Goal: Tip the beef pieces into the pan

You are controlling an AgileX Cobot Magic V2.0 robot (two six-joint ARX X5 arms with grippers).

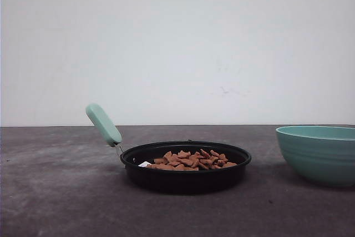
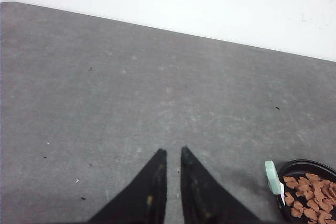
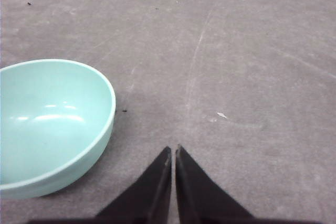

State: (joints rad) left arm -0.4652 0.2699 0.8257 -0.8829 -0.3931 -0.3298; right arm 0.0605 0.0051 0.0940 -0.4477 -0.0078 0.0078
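Observation:
The black pan [image 1: 186, 178] sits on the grey table at centre front, its mint-green handle [image 1: 103, 124] angled up to the left. A heap of reddish-brown beef pieces [image 1: 191, 160] lies inside it. In the left wrist view the pan [image 2: 294, 167], the beef pieces [image 2: 310, 192] and the handle [image 2: 271, 177] show off to one side. My left gripper [image 2: 174, 150] hovers over bare table, shut with a thin slit between its fingers and nothing in them. My right gripper [image 3: 173, 148] is shut and empty, beside the teal bowl [image 3: 47, 119].
The teal-green bowl [image 1: 319, 156] stands to the right of the pan, apart from it, and looks empty inside. A white wall rises behind the table's far edge [image 1: 177, 125]. Bare grey tabletop [image 2: 131, 93] stretches left of the pan.

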